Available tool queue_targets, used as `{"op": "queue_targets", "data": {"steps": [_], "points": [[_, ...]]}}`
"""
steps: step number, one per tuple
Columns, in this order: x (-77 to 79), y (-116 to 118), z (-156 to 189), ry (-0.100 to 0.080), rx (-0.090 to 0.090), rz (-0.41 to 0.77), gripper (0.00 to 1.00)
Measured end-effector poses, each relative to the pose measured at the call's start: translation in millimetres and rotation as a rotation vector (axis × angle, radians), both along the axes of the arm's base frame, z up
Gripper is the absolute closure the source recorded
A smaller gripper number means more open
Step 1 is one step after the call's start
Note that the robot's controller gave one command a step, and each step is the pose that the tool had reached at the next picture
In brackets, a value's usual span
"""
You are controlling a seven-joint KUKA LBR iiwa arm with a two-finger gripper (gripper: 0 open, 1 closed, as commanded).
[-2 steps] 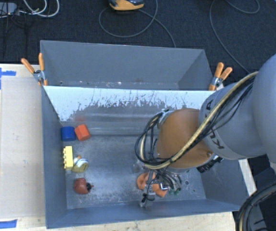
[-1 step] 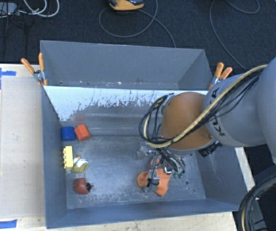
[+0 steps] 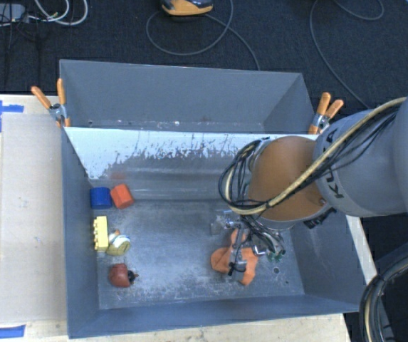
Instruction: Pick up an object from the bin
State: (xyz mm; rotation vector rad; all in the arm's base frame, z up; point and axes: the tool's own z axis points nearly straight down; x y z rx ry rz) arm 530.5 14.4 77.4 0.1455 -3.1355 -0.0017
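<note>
My gripper (image 3: 236,263) is low in the bin's front right part, down on an orange lumpy thing (image 3: 223,259) that lies on the floor there. Orange shows on both sides of the fingers, so they stand round that thing. Whether it is lifted off the floor I cannot tell.
Along the bin's left side lie a blue block (image 3: 100,197), an orange block (image 3: 122,196), a yellow brick (image 3: 101,234) with a small pale round piece (image 3: 119,246) beside it, and a dark red ball-like thing (image 3: 120,276). The arm's brown cover and cables hang over the right part.
</note>
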Motion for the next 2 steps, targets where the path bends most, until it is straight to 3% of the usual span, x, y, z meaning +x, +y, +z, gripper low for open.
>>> {"op": "queue_targets", "data": {"steps": [1,2], "points": [[-11.5,-21,-7,0.009,-0.001,0.049,0.00],[0.9,-59,-8,0.001,0.001,0.097,1.00]]}}
